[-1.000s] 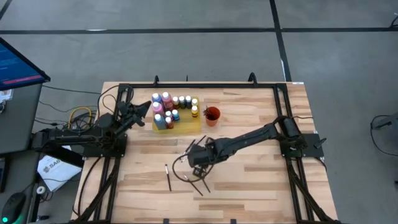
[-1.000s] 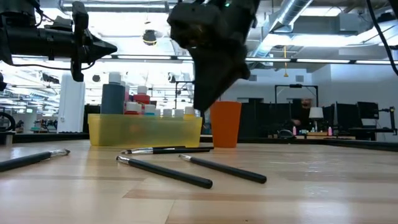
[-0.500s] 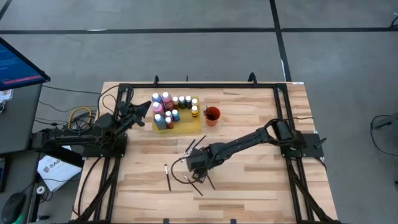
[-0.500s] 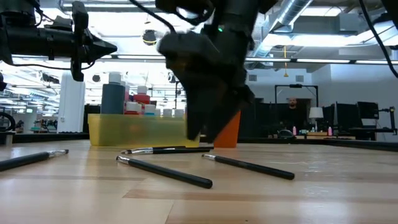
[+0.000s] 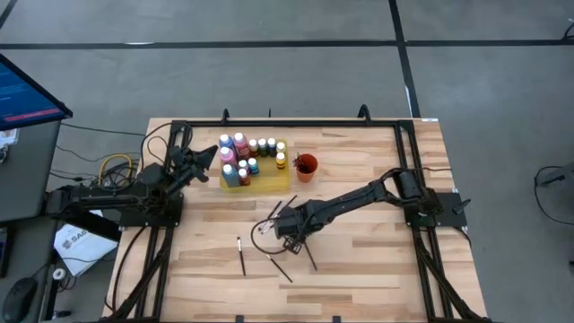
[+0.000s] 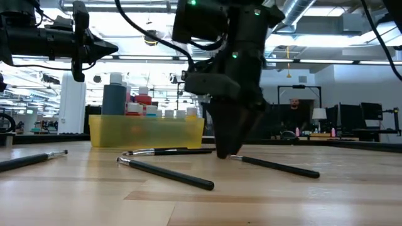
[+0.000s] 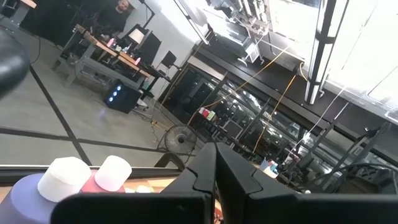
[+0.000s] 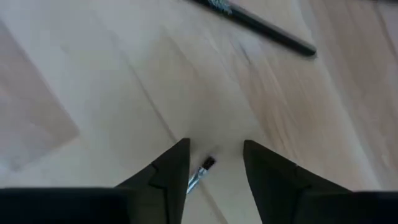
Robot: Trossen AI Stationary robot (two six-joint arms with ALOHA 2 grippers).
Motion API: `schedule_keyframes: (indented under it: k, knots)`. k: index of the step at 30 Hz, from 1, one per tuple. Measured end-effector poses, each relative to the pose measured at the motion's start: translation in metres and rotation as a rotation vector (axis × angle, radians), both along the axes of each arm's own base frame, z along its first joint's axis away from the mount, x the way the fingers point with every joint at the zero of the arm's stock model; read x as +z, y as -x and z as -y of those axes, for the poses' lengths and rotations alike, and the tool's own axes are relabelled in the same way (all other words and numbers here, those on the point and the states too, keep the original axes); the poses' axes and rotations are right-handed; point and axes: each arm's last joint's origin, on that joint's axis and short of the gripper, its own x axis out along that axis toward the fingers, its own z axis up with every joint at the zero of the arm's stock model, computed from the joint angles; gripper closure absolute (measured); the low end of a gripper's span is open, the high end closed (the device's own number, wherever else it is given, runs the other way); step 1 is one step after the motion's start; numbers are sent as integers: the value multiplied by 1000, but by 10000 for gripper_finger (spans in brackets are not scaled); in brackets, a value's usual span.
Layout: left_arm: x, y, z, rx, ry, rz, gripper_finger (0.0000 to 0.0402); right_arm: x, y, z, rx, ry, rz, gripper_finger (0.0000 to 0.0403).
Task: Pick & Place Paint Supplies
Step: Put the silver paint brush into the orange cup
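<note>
Right gripper (image 5: 285,235) was seen lowered to the table (image 5: 377,269) just in front of the yellow mat (image 5: 269,182), its fingers (image 8: 163,174) spread apart with a brush (image 8: 199,175) tip lying between them, not clamped. Other brushes (image 6: 164,173) were scattered on the wood around that gripper, one (image 5: 242,256) set off toward the left arm's side, another (image 8: 255,22) beyond the fingers. Paint bottles (image 5: 240,157) with pale caps were grouped upright on the mat, and the orange-red cup (image 5: 306,167) was placed just beside the mat, on the right arm's side. Left gripper (image 5: 210,159) was held raised just beside the mat's other end, its fingers (image 7: 211,171) pressed together on nothing.
</note>
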Motion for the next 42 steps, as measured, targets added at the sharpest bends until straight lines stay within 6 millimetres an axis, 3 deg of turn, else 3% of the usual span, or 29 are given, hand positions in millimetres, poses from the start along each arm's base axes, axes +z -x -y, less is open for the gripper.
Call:
schedule_keyframes:
  k: [5,13,16,24,30,35,42]
  knots:
    - [0,0,0,0,0,0,400,-12,8,-1,-10,-29,-23,256]
    - [0,0,0,0,0,0,400,-13,11,-7,-17,-24,-25,277]
    - [0,0,0,0,0,0,400,-11,10,-1,6,-26,-40,280]
    - [0,0,0,0,0,-1,400,20,38,20,-52,31,-233,226]
    - [0,0,0,0,0,0,400,17,48,22,-47,60,-295,186]
    - [0,0,0,0,0,0,400,23,79,5,-99,42,-450,191]
    - [0,0,0,0,0,1,400,51,139,-54,-100,-2,-383,199]
